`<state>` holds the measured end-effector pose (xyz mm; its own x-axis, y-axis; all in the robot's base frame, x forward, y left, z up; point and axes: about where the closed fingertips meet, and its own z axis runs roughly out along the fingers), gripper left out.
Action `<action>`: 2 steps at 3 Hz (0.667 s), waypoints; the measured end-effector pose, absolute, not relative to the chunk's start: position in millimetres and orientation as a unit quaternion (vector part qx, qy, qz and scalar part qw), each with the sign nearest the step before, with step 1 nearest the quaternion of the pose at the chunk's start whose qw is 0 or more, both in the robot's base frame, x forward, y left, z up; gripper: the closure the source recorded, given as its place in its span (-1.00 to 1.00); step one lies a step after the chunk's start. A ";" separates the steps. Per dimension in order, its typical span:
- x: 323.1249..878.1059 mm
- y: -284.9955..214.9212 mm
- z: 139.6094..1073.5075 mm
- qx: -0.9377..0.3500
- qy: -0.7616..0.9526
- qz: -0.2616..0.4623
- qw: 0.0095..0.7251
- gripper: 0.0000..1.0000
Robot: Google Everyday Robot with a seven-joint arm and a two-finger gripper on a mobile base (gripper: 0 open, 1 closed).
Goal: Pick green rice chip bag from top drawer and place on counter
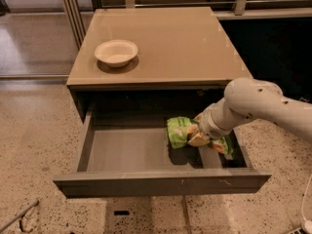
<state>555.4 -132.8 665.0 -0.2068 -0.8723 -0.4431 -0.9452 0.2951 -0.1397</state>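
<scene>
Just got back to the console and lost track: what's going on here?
The arm reaches in from the right into the open drawer, with the gripper down on the green bag in the drawer's right half. The bag is inside the drawer, not yet on the counter. It is just being lifted off the drawer bottom. A bowl sits on the counter's left side.

counter (185, 48) glossy | bag (177, 130) crinkly plastic | jaws at bag, smooth drawer (126, 151)
</scene>
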 end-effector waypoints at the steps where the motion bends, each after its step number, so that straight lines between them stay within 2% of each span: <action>1: 548.5 -134.5 708.7 -0.599 0.765 0.074 0.225 1.00; 2: 543.0 -139.3 747.4 -0.606 0.761 0.058 0.224 1.00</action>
<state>543.0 -139.3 747.4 -0.1659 -0.8962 -0.4114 -0.9479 0.2599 -0.1840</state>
